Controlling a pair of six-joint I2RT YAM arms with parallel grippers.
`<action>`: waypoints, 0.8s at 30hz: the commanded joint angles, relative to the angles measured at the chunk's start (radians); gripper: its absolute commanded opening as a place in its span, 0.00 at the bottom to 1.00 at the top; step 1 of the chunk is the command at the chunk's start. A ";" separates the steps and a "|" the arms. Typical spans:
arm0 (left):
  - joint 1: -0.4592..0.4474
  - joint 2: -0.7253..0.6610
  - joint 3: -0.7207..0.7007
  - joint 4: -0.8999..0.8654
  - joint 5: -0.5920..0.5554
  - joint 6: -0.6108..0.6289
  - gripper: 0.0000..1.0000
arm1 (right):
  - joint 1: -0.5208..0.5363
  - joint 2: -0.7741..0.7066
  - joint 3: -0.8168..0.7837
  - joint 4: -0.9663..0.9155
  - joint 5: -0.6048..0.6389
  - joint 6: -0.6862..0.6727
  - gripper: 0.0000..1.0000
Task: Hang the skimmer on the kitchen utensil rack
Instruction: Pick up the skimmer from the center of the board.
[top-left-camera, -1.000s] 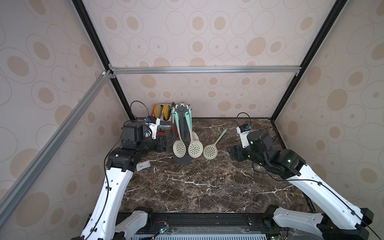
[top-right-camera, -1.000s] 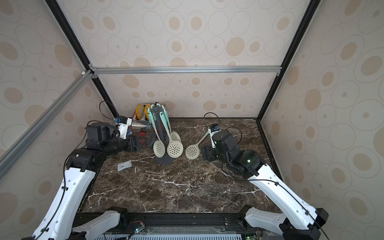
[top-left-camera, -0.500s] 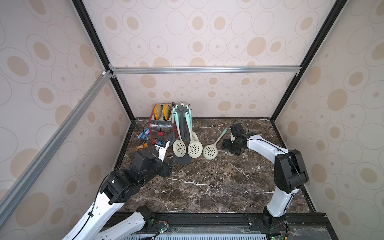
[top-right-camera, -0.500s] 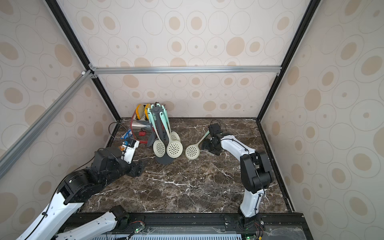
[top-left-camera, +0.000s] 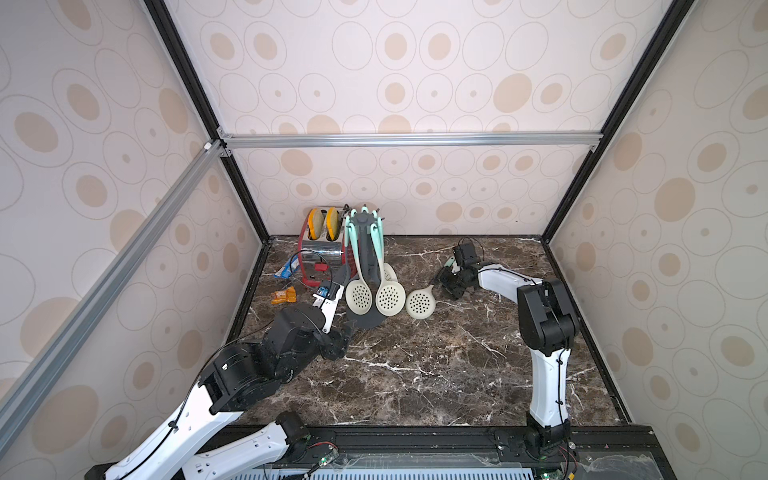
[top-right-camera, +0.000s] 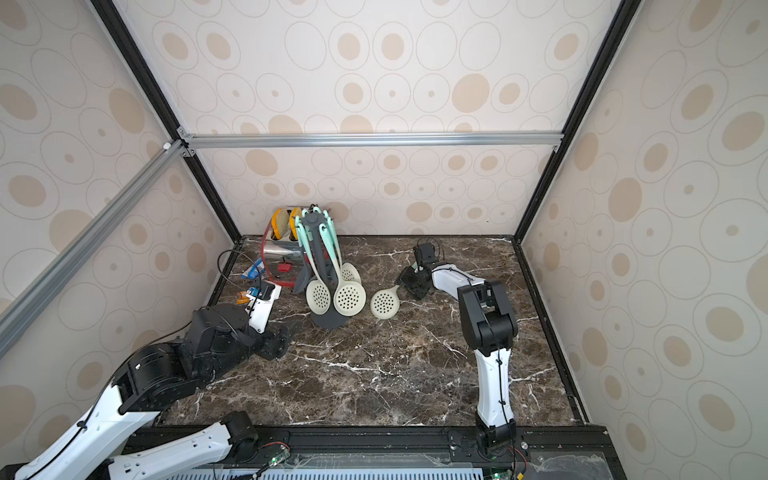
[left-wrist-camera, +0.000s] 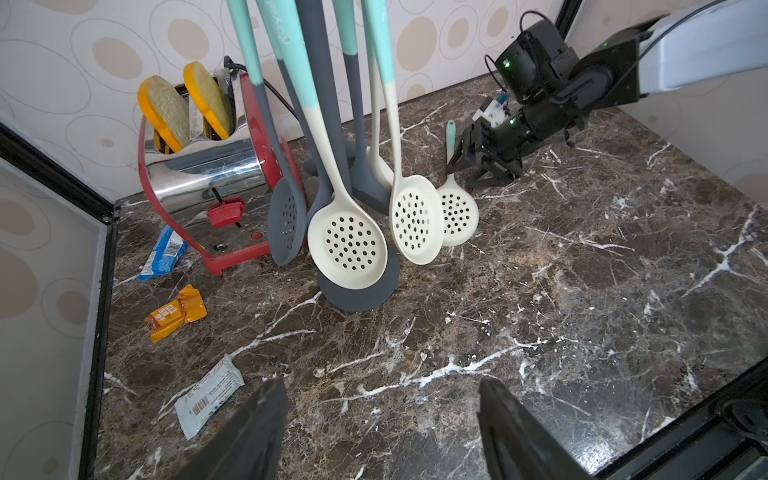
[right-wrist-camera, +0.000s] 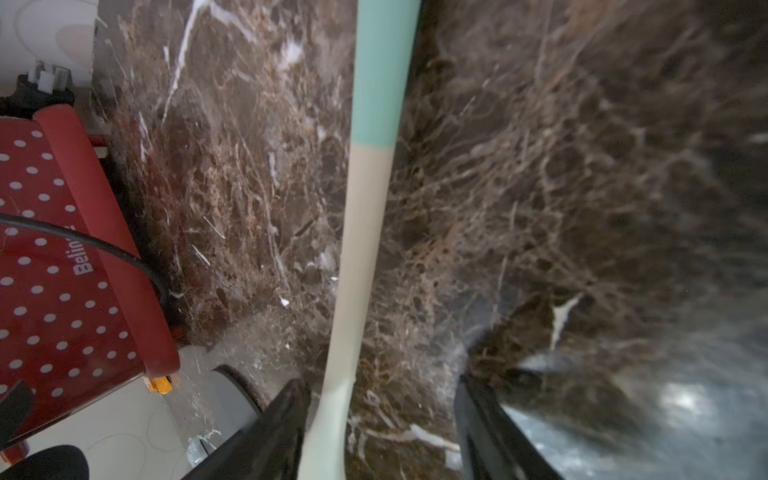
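Rack (top-left-camera: 365, 245) stands loaded by the toaster (top-left-camera: 322, 249); skimmer (top-left-camera: 420, 303) lies flat near its base. Right gripper (right-wrist-camera: 380, 386) straddles the handle (right-wrist-camera: 365, 249), jaws parted, nothing clamped. Left gripper (left-wrist-camera: 380, 386) gapes empty. Grasp step; next, I'd say: squeeze, lift.

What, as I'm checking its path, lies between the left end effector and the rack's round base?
Only bare marble tabletop, in the left wrist view, separates the left end effector from the kitchen utensil rack; a grey wrapper lies aside.

Mock kitchen in a lab cell — aluminium frame (top-left-camera: 407, 139), marble counter (top-left-camera: 436, 365); toaster (top-left-camera: 320, 249).
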 joint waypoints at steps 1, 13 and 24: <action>-0.008 -0.009 0.026 -0.034 -0.012 -0.029 0.75 | -0.004 0.029 0.027 0.035 -0.031 0.040 0.52; -0.007 -0.014 0.147 -0.142 -0.065 -0.050 0.79 | -0.016 -0.031 -0.051 0.166 -0.083 0.020 0.00; -0.007 0.171 0.442 -0.209 0.028 -0.061 0.85 | -0.024 -0.691 -0.420 0.070 0.117 -0.342 0.00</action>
